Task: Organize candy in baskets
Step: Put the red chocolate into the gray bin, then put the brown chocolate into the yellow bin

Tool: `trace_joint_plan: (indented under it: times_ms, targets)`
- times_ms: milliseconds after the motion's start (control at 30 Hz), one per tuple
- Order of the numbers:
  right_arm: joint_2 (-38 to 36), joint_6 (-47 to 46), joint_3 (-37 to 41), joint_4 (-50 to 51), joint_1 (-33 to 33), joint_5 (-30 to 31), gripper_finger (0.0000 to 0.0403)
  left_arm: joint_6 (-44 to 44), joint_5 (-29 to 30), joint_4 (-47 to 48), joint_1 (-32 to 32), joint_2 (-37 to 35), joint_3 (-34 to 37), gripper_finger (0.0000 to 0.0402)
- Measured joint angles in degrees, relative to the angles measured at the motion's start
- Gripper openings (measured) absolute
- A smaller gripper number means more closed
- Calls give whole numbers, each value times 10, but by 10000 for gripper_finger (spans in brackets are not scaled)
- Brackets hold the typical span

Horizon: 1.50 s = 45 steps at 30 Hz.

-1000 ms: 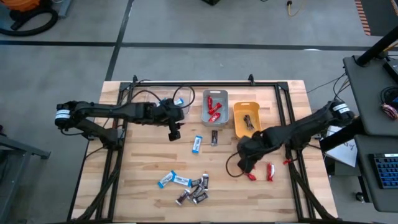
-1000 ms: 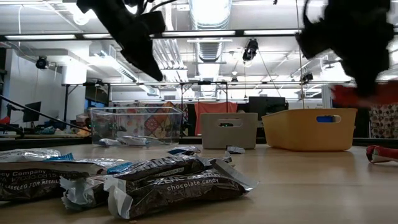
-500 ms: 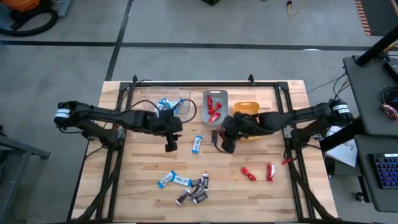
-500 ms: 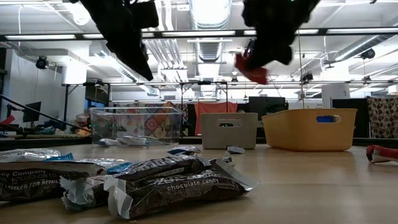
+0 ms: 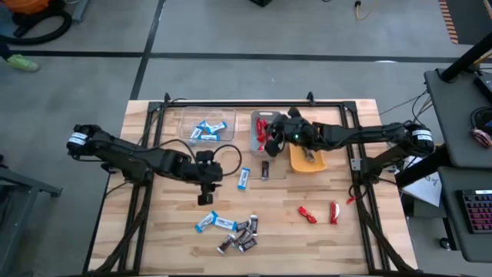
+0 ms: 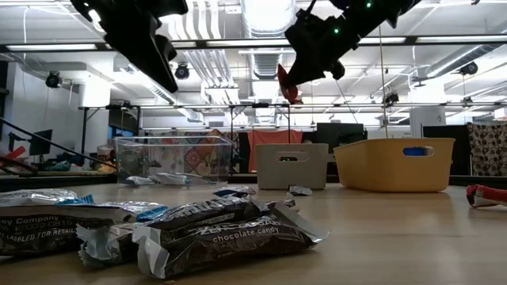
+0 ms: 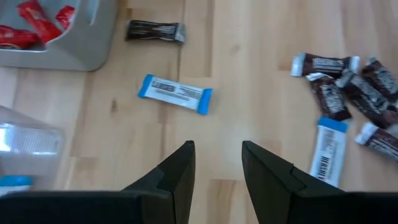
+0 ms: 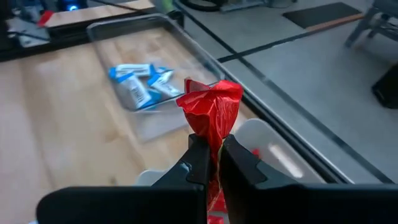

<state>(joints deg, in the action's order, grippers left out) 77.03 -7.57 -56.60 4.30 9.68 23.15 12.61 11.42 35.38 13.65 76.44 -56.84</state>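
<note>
My right gripper (image 5: 271,138) is shut on a red candy (image 8: 211,107) and hangs above the grey-blue basket (image 5: 265,131), which holds red candies. My left gripper (image 7: 217,149) stands open above bare table, between a lone blue-and-white candy (image 7: 175,93) and a pile of dark and blue candies (image 5: 231,229); nothing lies between its fingers. The clear basket (image 5: 206,129) holds blue-and-white candies. The orange-yellow basket (image 5: 305,146) holds dark ones. A dark candy (image 5: 265,170) lies flat near the grey-blue basket. My right gripper pinches the red candy between its two fingers by one end of the wrapper (image 8: 212,138). The rest of the crumpled wrapper sticks out past the fingertips. The fingers come from the table's right, slanting slightly down. The candy is lifted clear, high above the baskets (image 6: 287,82).
Two red candies (image 5: 307,214) (image 5: 334,211) lie on the table's near right part. A black frame rail (image 5: 238,105) runs along the far edge behind the baskets, with side rails at left and right. Bare wood lies between the baskets and the pile.
My right gripper, shut on the red candy, has risen from the table's near right part and swung toward the far edge and left to above the grey-blue basket, tipping from pointing down to nearly level. My left gripper has gone from beside the clear basket toward the near edge, still open.
</note>
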Motion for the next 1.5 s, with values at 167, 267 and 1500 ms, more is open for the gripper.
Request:
trace_joint_plan:
  times_ms: [167,267,1500]
  targets:
    - [0,-13,0,0,23,0,30,6,0,-11,18,0,0,116]
    - [0,-14,0,-1,27,-3,53,6,0,-43,23,0,2,116]
    - [38,-188,-66,209,-72,-162,125,45,71,-132,24,3,87,116]
